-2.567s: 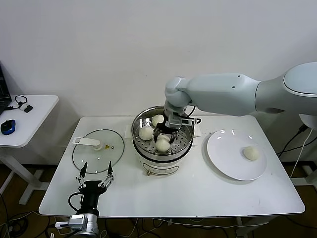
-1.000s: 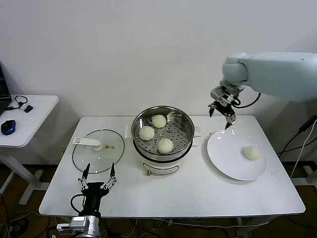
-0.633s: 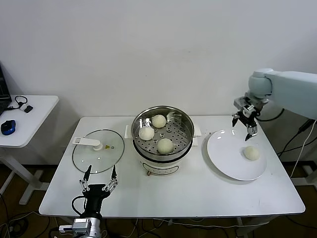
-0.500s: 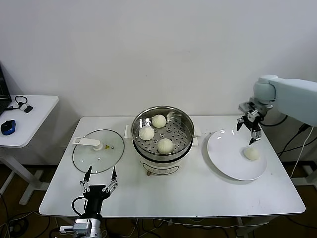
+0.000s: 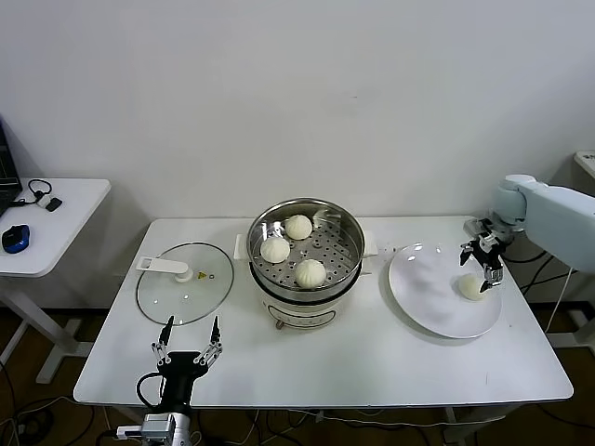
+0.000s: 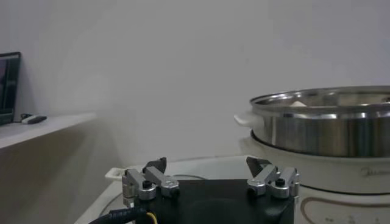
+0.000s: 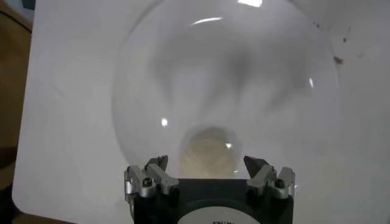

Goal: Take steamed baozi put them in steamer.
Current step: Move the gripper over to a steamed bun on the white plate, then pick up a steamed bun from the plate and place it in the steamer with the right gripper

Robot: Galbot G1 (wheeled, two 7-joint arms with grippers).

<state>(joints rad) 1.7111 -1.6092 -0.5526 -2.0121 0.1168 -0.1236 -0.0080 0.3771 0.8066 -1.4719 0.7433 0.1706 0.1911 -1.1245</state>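
Note:
The steel steamer (image 5: pixel 306 243) stands mid-table with three cream-white baozi on its perforated tray: one at the back (image 5: pixel 298 227), one at the left (image 5: pixel 275 249), one at the front (image 5: pixel 310 272). A fourth baozi (image 5: pixel 471 287) lies on the white plate (image 5: pixel 428 297) at the right. My right gripper (image 5: pixel 484 259) is open and empty just above that baozi, which shows between its fingers in the right wrist view (image 7: pixel 209 153). My left gripper (image 5: pixel 187 341) is open and empty, held up at the table's front left edge; its wrist view shows the steamer's side (image 6: pixel 329 128).
The flat glass lid (image 5: pixel 183 282) lies on the table left of the steamer. A white side table (image 5: pixel 46 218) with a blue mouse (image 5: pixel 13 238) stands at far left. The wall runs close behind the table.
My right gripper left a baozi in the steamer, swung right across the table and came down over the plate's baozi. The left gripper sank slightly at the front edge.

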